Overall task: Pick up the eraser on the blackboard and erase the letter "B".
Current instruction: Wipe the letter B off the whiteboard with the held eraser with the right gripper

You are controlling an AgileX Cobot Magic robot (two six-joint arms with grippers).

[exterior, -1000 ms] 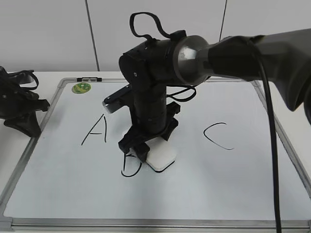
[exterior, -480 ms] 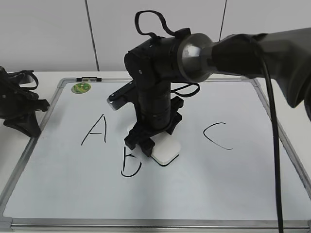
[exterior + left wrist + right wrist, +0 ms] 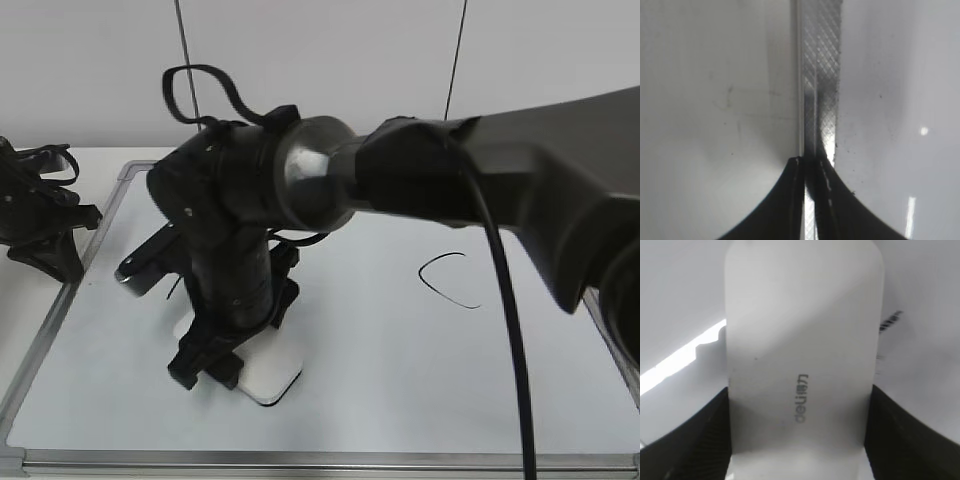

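My right gripper (image 3: 225, 365) is shut on the white eraser (image 3: 270, 375) and presses it flat on the blackboard (image 3: 420, 390), near its front left. In the right wrist view the eraser (image 3: 800, 355) fills the frame between the two black fingers (image 3: 797, 440). Short black marker strokes (image 3: 891, 320) show beside it. The letter "B" and the "A" are hidden behind the arm. The "C" (image 3: 450, 280) shows at the right. My left gripper (image 3: 50, 235) is shut and empty at the board's left edge, with its tips (image 3: 810, 165) over the metal frame (image 3: 822, 75).
The right arm (image 3: 300, 190) reaches across the board from the right and covers its middle and left. The board's grey front frame (image 3: 300, 460) runs close to the table's near edge. A white wall stands behind.
My right gripper has slid the eraser left and toward the board's front edge, across where the "B" stood. The arm now hides the "A" and "B". The left arm has not moved.
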